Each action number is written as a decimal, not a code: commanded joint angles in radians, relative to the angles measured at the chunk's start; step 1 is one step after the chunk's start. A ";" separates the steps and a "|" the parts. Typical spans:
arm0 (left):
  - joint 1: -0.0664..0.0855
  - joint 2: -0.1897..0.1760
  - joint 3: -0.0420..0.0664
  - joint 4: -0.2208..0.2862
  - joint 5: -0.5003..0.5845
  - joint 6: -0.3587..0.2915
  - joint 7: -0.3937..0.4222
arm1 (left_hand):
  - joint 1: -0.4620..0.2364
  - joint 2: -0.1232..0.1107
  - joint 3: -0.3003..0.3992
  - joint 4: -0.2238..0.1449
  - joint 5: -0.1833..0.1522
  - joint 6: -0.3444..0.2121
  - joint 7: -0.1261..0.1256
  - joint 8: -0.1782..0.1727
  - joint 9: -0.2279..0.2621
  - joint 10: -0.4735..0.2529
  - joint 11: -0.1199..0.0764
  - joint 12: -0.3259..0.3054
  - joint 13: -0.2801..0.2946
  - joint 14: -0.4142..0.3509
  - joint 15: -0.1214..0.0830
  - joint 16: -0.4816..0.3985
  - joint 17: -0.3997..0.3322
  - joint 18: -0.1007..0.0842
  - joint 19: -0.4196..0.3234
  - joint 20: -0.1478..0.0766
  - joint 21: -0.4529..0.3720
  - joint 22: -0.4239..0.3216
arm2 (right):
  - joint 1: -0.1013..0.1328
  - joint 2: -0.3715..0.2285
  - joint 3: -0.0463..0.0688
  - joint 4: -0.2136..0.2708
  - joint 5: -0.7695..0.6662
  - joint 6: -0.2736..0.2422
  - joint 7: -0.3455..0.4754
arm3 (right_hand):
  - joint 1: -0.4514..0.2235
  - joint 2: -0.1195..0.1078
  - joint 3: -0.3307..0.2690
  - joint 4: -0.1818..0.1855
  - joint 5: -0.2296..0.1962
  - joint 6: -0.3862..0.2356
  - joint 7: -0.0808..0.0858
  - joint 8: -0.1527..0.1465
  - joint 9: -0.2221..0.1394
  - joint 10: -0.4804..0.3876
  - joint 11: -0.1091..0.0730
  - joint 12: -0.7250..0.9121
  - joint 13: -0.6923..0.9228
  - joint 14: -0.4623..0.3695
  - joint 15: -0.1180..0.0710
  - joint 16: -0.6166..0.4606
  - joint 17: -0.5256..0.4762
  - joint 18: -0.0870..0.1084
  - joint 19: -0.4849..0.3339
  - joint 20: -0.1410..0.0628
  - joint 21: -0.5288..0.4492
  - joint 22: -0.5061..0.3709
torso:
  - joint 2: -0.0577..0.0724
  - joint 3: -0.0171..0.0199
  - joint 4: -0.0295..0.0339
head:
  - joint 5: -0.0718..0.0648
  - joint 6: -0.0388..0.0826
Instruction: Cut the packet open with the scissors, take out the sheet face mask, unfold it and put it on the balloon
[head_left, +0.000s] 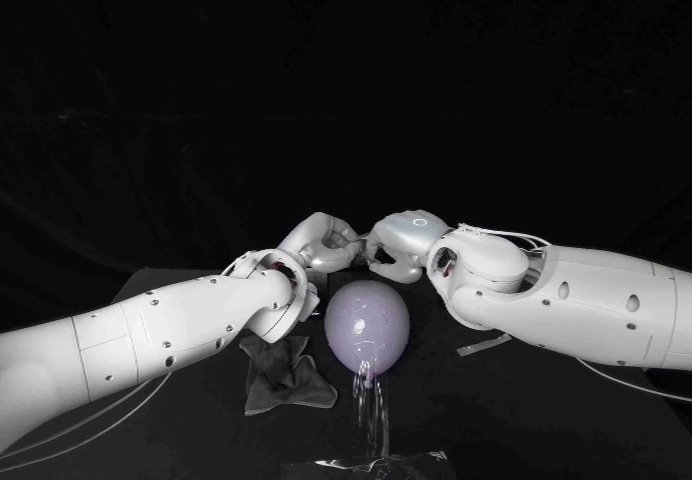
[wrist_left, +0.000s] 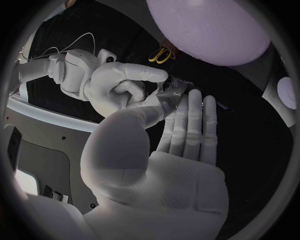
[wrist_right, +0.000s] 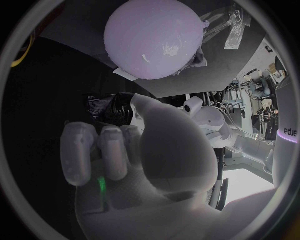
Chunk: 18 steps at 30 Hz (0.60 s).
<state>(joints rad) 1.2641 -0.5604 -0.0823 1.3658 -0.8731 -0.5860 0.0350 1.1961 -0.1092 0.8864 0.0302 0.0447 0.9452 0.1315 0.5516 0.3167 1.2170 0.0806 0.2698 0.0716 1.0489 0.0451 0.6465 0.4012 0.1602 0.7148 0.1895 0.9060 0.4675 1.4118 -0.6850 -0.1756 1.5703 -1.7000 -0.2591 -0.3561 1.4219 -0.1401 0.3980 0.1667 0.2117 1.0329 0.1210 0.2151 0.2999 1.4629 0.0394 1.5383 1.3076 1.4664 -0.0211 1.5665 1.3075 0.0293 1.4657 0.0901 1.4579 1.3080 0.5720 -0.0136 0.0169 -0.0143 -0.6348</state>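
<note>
A pale lilac balloon (head_left: 368, 325) is held by clear tape (head_left: 372, 405) at mid-table. Behind it my two hands meet. My left hand (head_left: 325, 245) and my right hand (head_left: 397, 245) both grip a small dark crinkled packet (wrist_left: 172, 92). In the left wrist view, my left hand (wrist_left: 181, 135) pinches the packet's edge between thumb and fingers, and my right hand (wrist_left: 119, 87) clasps its other end. In the right wrist view, the packet (wrist_right: 106, 110) sits between the thumb and curled fingers of my right hand (wrist_right: 125, 150). Yellow-handled scissors (wrist_left: 162, 54) lie on the table on the balloon's side of the hands.
A dark grey cloth (head_left: 281, 375) lies crumpled on the table to the left of the balloon. A thin pale strip (head_left: 483, 347) lies on the table under my right forearm. The balloon (wrist_right: 153, 37) is close to both hands.
</note>
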 joint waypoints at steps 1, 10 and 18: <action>0.004 -0.001 0.004 0.005 0.001 -0.016 0.042 | 0.006 0.013 -0.001 0.007 0.003 0.007 0.002 0.011 0.046 0.004 0.000 0.001 0.001 0.002 -0.006 -0.002 0.001 0.018 -0.007 -0.001 0.005 0.001 | -0.003 -0.010 -0.003 -0.002 -0.016 0.078 -0.021 | -0.004 0.012 0.026 -0.002 0.003 0.000 0.004 -0.010 -0.002 0.093 0.003 -0.001 0.240 0.104 0.004 0.004 0.263 0.000 0.030 -0.001 0.003 0.216 | 0.000 0.0001 0.0001 | -0.001 -0.001; 0.004 -0.003 0.004 0.000 -0.014 -0.013 0.044 | 0.006 0.013 -0.001 0.007 0.003 0.007 0.002 0.011 0.047 0.003 0.000 0.001 0.001 0.001 -0.006 -0.003 0.001 0.018 -0.007 -0.001 0.005 0.002 | -0.003 -0.036 -0.003 0.021 -0.019 0.039 -0.032 | -0.067 -0.056 0.026 0.022 -0.073 -0.040 0.021 -0.051 -0.020 0.089 0.019 -0.009 0.235 0.104 0.015 0.004 0.263 0.000 0.030 0.009 0.001 0.217 | 0.000 0.0002 -0.0001 | -0.003 -0.001; 0.005 -0.004 0.004 -0.006 -0.017 -0.011 0.044 | 0.006 0.013 -0.001 0.007 0.003 0.007 0.002 0.011 0.047 0.003 0.000 0.001 0.001 0.001 -0.006 -0.003 0.001 0.018 -0.007 -0.001 0.005 0.002 | -0.001 -0.066 -0.003 0.056 -0.021 0.007 -0.024 | -0.046 -0.043 0.059 0.012 -0.049 0.004 0.011 -0.036 -0.015 0.094 0.012 0.002 0.242 0.104 0.013 0.004 0.263 -0.003 0.037 0.012 0.011 0.222 | 0.000 -0.0001 -0.0003 | -0.005 -0.001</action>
<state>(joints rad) 1.2647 -0.5610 -0.0820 1.3624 -0.8854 -0.5838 0.0559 1.1962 -0.1093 0.8882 0.0321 0.0448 0.9450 0.1315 0.5516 0.3167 1.2164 0.0812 0.2699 0.0720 1.0491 0.0454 0.6465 0.4007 0.1700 0.7147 0.1896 0.9053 0.4682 1.4126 -0.7444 -0.1759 1.6278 -1.7055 -0.2537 -0.3570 1.3618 -0.1904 0.4496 0.1791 0.1589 1.0249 0.1347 0.1700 0.2815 1.4653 0.0525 1.5310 1.3081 1.4663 -0.0139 1.5673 1.3082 0.0293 1.4677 0.0957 1.4641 1.3073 0.5719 -0.0133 0.0165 -0.0184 -0.6357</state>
